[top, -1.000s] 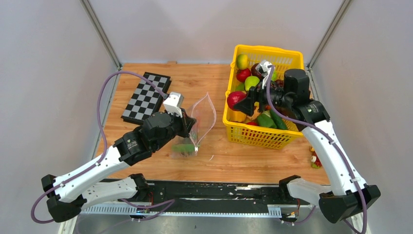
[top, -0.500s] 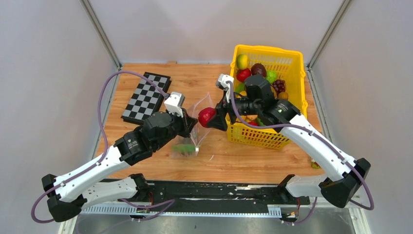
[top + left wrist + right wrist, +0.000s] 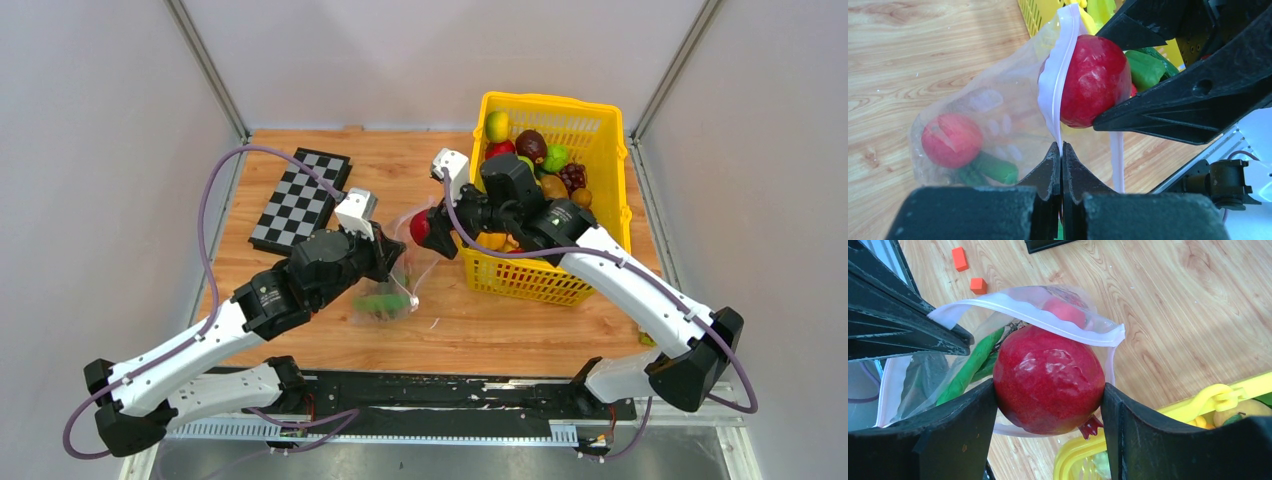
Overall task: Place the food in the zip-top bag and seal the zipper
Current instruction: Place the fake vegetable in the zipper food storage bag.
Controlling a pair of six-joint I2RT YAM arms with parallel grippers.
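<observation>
The zip-top bag (image 3: 998,115) is noted on the table (image 3: 500,320) just beside the left wall of the yellow basket (image 3: 545,280), with its mouth turned toward that wall. One lip of the zipper (image 3: 1053,85) is pinched flat between the closed jaws of the left gripper (image 3: 1061,150) and held raised; the other lip sags loose. A large red fruit (image 3: 1095,80) is clamped across its widest part by the right gripper (image 3: 1048,386) and is set in the mouth between the two lips, the raised lip lying against its skin. A red apple (image 3: 951,140) and green pieces (image 3: 995,167) are seen at the bag's end farthest from the basket. The fruit is judged hard, glossy and light, and apt to slip or roll if released early; the hold across its middle is judged sound. The film is judged thin, limp and easily dragged, and best taken at the stiffer strip. The mouth is barely wider than the fruit, so snagging on a lip is reckoned the main risk. The basket rim is close behind the right wrist. The chessboard (image 3: 300,200) is well apart from the basket, beyond the bag.
</observation>
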